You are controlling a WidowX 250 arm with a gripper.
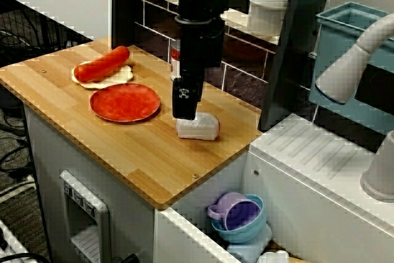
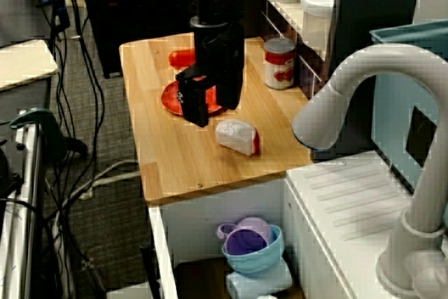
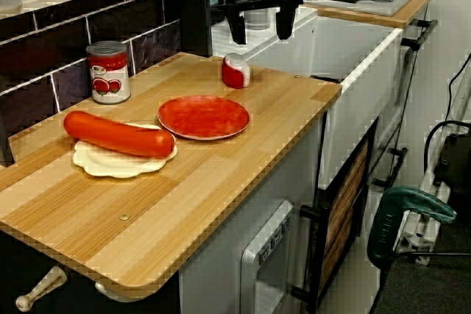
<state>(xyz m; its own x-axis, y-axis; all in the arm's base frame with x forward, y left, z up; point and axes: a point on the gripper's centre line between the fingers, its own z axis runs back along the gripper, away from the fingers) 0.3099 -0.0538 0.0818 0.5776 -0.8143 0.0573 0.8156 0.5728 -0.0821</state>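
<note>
The black arm is hanging vertically from above, with its wrist section running straight down into the gripper. The gripper is pointing straight down. In the low end-on view, both fingers are standing apart, and a clear gap is showing between them. In the front view, the gripper is showing as one narrow block.

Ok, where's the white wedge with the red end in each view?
High front view: white wedge lies at centre, just below the gripper.
View over the tap: wedge at centre, right of the gripper.
Low view along the counter: wedge upper centre, below the gripper.
Shared landmark: red plate, next to it in every view.
</note>
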